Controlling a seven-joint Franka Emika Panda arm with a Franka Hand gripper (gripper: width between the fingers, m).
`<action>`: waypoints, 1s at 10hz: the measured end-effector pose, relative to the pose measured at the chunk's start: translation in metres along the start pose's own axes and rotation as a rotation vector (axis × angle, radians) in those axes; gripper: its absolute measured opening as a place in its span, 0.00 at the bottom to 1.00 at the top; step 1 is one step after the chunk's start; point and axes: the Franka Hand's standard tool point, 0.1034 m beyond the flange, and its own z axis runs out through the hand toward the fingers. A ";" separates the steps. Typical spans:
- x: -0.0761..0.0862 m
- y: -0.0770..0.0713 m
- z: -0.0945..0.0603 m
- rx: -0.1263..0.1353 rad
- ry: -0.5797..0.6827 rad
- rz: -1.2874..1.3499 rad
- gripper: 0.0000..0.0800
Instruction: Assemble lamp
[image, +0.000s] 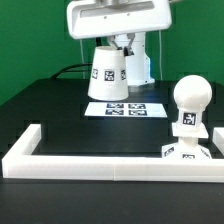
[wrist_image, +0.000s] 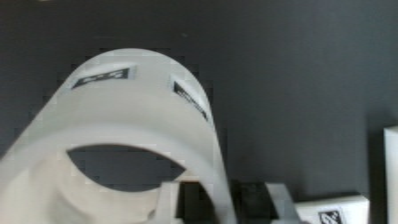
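My gripper (image: 123, 48) is shut on the wall of the white tapered shade (image: 106, 70) and holds it in the air above the back of the table, tilted. In the wrist view the shade (wrist_image: 125, 130) fills the left half of the picture with its open mouth toward the camera. Its wall sits between my two dark fingers (wrist_image: 199, 203), so the gripper (wrist_image: 231, 200) has one finger inside and one outside. The round bulb (image: 190, 98) stands upright on the small flat base (image: 186, 151) at the exterior view's front right, far from the gripper.
The marker board (image: 125, 108) lies flat on the black table below the held shade. The long white border rail (image: 60, 160) runs along the front and turns back at both ends. A white tagged piece (wrist_image: 342, 210) shows at the wrist view's corner; I cannot tell which.
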 end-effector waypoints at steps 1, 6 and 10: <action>0.011 -0.017 -0.011 0.001 -0.002 0.011 0.06; 0.015 -0.015 -0.013 0.000 -0.007 0.010 0.06; 0.038 -0.051 -0.032 0.008 0.018 -0.006 0.06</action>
